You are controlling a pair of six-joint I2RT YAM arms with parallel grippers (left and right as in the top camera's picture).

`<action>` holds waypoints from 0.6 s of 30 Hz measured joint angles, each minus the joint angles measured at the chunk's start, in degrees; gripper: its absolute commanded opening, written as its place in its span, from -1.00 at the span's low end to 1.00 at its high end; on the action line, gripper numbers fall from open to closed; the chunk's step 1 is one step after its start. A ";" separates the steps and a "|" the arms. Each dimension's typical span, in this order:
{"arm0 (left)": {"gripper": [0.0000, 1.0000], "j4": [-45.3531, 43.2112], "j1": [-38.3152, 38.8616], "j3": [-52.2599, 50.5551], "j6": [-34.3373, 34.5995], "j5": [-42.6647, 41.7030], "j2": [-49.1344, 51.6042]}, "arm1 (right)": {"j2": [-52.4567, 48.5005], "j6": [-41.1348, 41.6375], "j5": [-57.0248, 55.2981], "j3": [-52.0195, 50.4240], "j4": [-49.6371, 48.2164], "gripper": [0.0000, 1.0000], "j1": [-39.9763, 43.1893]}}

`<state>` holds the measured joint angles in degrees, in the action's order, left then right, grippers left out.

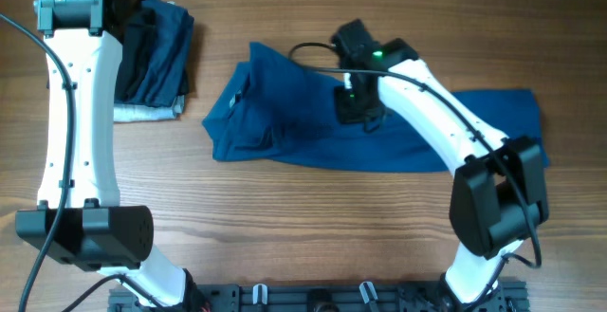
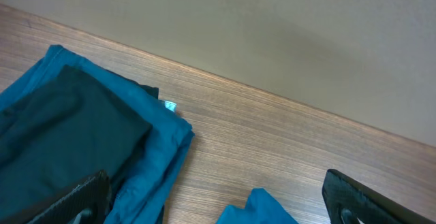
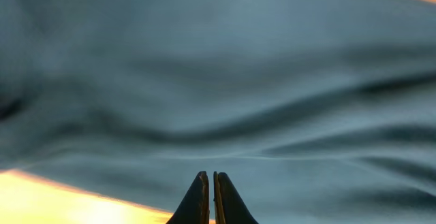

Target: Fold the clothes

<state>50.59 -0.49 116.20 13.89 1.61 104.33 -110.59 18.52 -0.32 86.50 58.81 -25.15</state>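
Observation:
The medium-blue shirt [image 1: 285, 113] lies spread across the middle of the table, partly folded, with one end reaching far right. It fills the right wrist view [image 3: 218, 81] as rippled cloth. My right gripper [image 1: 358, 111] is over the shirt's middle, fingers shut [image 3: 211, 197], tips close above the cloth with nothing seen between them. My left gripper [image 2: 214, 207] is open and empty at the table's far left corner, above the wood beside a stack of folded garments. In the overhead view its fingers are out of frame, beyond the top edge.
A stack of folded garments stands at the far left: a dark one [image 1: 156, 51] on top of a pale grey-blue one [image 1: 147, 113]. It also shows in the left wrist view [image 2: 82, 129]. A small blue cloth tip [image 2: 262, 210] lies on the table, far below the left fingers.

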 measured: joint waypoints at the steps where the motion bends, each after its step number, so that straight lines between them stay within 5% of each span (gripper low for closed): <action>1: 0.99 0.00 0.00 -0.02 0.02 0.00 0.00 | -0.04 1.38 -1.05 -2.25 -0.90 -0.91 2.51; 3: 0.99 0.00 0.00 -0.02 0.02 0.00 0.00 | -0.13 2.56 -1.95 -6.58 -5.20 -0.90 6.43; 7: 0.99 0.02 0.00 -0.02 0.02 0.00 0.00 | -0.20 3.43 -2.32 -10.40 -7.93 -0.47 12.63; 11: 0.99 0.02 0.00 0.00 0.02 0.00 0.00 | -0.20 6.14 4.87 -10.40 -6.64 -0.39 17.07; 13: 0.99 0.02 0.00 0.00 0.02 0.00 0.00 | -0.20 9.97 7.63 -10.40 -6.27 -0.04 17.07; 18: 0.99 0.02 0.00 0.00 0.02 0.00 0.00 | -0.20 26.88 10.16 -10.40 -5.88 -0.08 17.00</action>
<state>50.61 -0.49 116.20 13.91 1.61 104.33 -110.78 45.41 9.85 76.09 52.93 -8.14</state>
